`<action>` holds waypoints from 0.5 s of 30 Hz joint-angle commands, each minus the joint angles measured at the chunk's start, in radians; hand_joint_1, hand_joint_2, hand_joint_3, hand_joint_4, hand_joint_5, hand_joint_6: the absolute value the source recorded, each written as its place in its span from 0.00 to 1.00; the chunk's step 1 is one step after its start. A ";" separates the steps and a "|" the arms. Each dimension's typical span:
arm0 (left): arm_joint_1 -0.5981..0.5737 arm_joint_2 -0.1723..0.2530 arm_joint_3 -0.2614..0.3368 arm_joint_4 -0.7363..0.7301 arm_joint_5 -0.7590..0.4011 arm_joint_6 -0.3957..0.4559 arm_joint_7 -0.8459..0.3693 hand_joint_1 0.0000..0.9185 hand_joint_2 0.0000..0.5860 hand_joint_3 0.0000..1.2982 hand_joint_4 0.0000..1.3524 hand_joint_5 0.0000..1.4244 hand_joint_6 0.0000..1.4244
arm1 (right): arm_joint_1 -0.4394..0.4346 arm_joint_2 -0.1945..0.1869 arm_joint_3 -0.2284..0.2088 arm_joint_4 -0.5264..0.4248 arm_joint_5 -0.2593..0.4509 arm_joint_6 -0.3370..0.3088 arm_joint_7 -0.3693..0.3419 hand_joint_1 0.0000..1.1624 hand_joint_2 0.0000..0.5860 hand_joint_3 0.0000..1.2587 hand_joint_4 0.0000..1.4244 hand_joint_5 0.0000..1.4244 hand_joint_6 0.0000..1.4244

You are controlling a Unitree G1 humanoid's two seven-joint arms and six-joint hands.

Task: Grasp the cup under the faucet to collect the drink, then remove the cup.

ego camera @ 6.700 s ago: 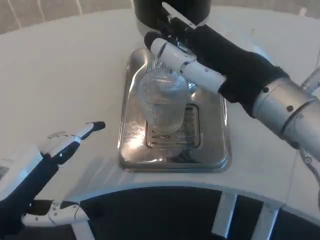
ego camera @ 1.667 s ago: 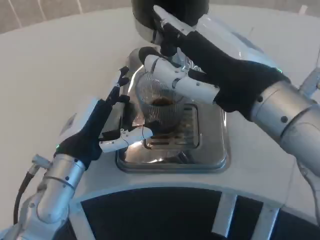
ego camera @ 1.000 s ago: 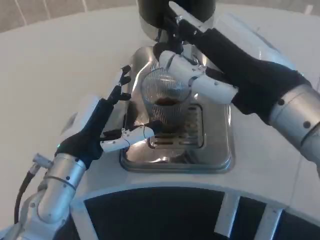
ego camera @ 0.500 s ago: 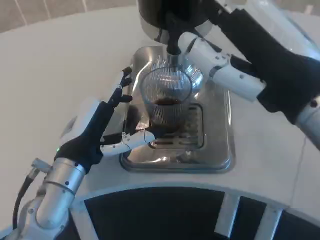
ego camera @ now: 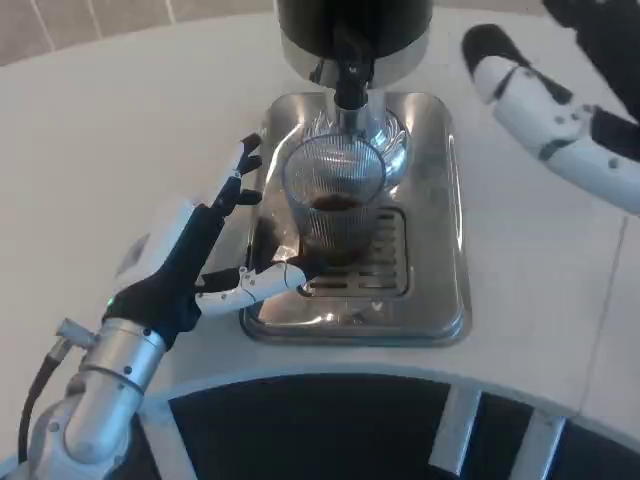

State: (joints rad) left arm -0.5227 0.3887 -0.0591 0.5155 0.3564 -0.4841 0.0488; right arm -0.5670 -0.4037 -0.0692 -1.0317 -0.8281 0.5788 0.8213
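We see the white worktop (ego camera: 120, 110) carrying a steel drip tray (ego camera: 440, 240), and a black dispenser (ego camera: 355, 30) at the tray's far end with its faucet (ego camera: 350, 85) pointing down. The clear ribbed cup (ego camera: 333, 200) stands upright on the tray grate right under the faucet, dark drink in its bottom. Left robot hand (ego camera: 200, 250) sits beside the cup, fingers spread, thumb tip at the cup base; we cannot tell if it touches. Right robot hand (ego camera: 545, 110) hovers over the worktop right of the dispenser, well apart from the cup, holding nothing, fingers extended.
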 commanded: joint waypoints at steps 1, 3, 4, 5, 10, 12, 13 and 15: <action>0.011 -0.006 -0.009 -0.022 -0.004 0.005 -0.006 0.38 0.10 0.00 0.00 0.16 0.06 | 0.098 0.103 -0.157 -0.015 -0.027 -0.160 0.111 0.03 0.86 0.00 0.00 0.00 0.00; 0.011 -0.009 -0.012 -0.028 -0.001 0.010 -0.006 0.38 0.10 0.00 0.00 0.16 0.06 | 0.134 0.152 -0.228 -0.015 -0.018 -0.225 0.144 0.03 0.86 0.00 0.00 0.00 0.00; 0.011 -0.010 -0.013 -0.030 0.000 0.012 -0.006 0.38 0.10 0.00 0.00 0.16 0.06 | 0.150 0.171 -0.260 -0.015 -0.011 -0.253 0.155 0.03 0.86 0.00 0.00 0.00 0.00; 0.011 -0.011 -0.014 -0.032 0.001 0.014 -0.005 0.38 0.10 0.00 0.00 0.15 0.06 | 0.164 0.188 -0.295 -0.015 -0.004 -0.279 0.167 0.03 0.86 0.00 0.00 0.00 0.00; 0.014 -0.016 -0.020 -0.038 0.007 0.022 -0.005 0.38 0.10 0.00 0.00 0.15 0.06 | 0.232 0.262 -0.421 -0.015 0.015 -0.391 0.201 0.04 0.86 0.00 0.00 0.00 0.00; 0.014 -0.016 -0.021 -0.037 0.007 0.023 -0.003 0.38 0.10 0.00 0.00 0.15 0.06 | 0.274 0.298 -0.452 -0.015 0.025 -0.430 0.206 0.04 0.86 0.00 0.00 0.00 0.00; 0.014 -0.015 -0.021 -0.037 0.007 0.023 -0.003 0.38 0.10 0.00 0.00 0.15 0.06 | 0.299 0.319 -0.463 -0.015 0.029 -0.450 0.206 0.04 0.86 0.00 0.00 0.00 0.00; 0.012 -0.014 -0.022 -0.035 0.008 0.024 -0.001 0.38 0.10 0.00 0.00 0.15 0.06 | 0.348 0.363 -0.477 -0.015 0.035 -0.489 0.200 0.04 0.86 0.00 0.00 0.00 0.00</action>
State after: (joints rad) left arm -0.5216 0.3731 -0.0768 0.4867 0.3613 -0.4718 0.0489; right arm -0.2724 -0.0859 -0.5269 -1.0327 -0.8106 0.1381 1.0173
